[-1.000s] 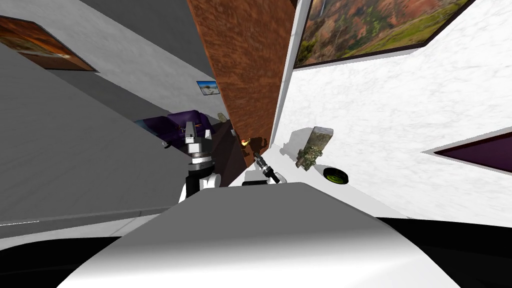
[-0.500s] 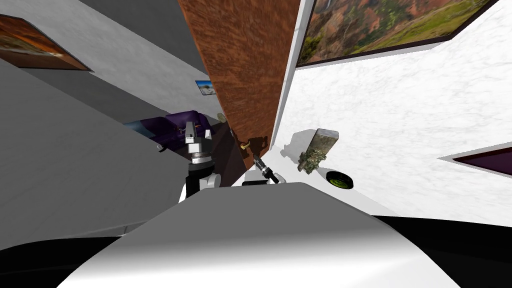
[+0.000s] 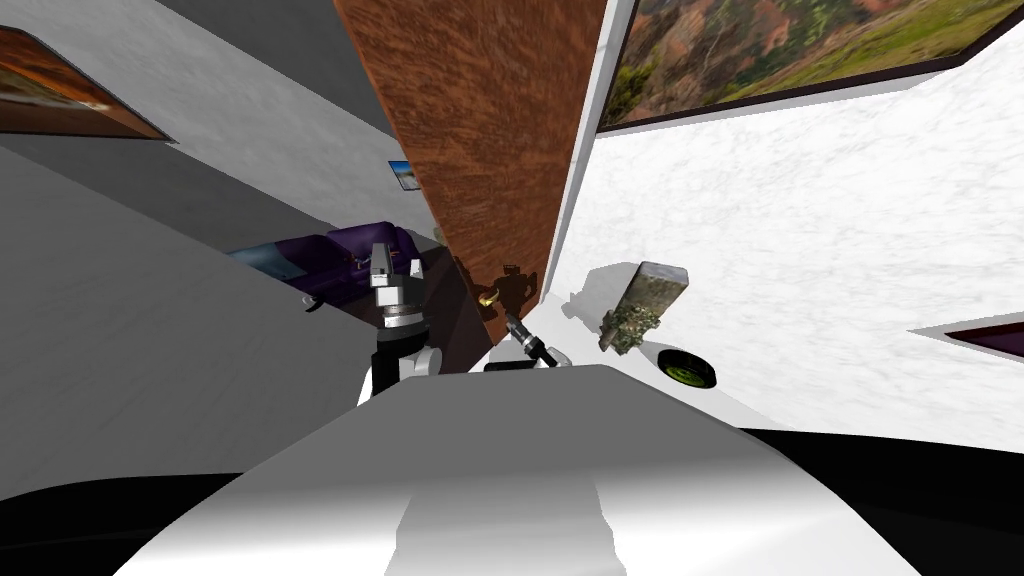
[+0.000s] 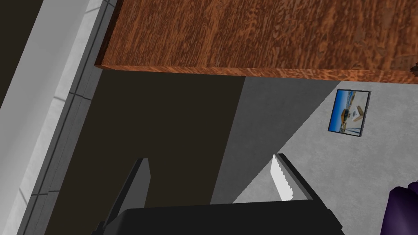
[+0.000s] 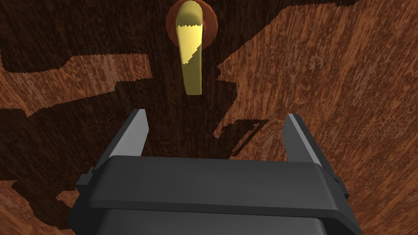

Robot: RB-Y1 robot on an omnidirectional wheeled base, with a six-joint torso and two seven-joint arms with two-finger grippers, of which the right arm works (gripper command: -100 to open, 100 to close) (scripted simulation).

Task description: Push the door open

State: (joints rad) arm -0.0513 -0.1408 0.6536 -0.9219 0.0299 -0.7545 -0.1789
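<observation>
The right tool (image 5: 216, 113) stands wide and holds nothing, its fingers aimed at the brown wooden door (image 5: 326, 73) close ahead. Whether the fingertips touch the wood I cannot tell. Its shadow falls on the wood. The yellow handle (image 5: 191, 61) lies just past the fingertips, between their lines but nearer one finger.

The left tool (image 4: 211, 158) is also wide and holds nothing; it points past the door's free edge.

The door stands ajar from its white frame (image 3: 580, 170). Beyond it are a purple sofa (image 3: 345, 255) and a small picture (image 4: 349, 112) on the grey wall.
</observation>
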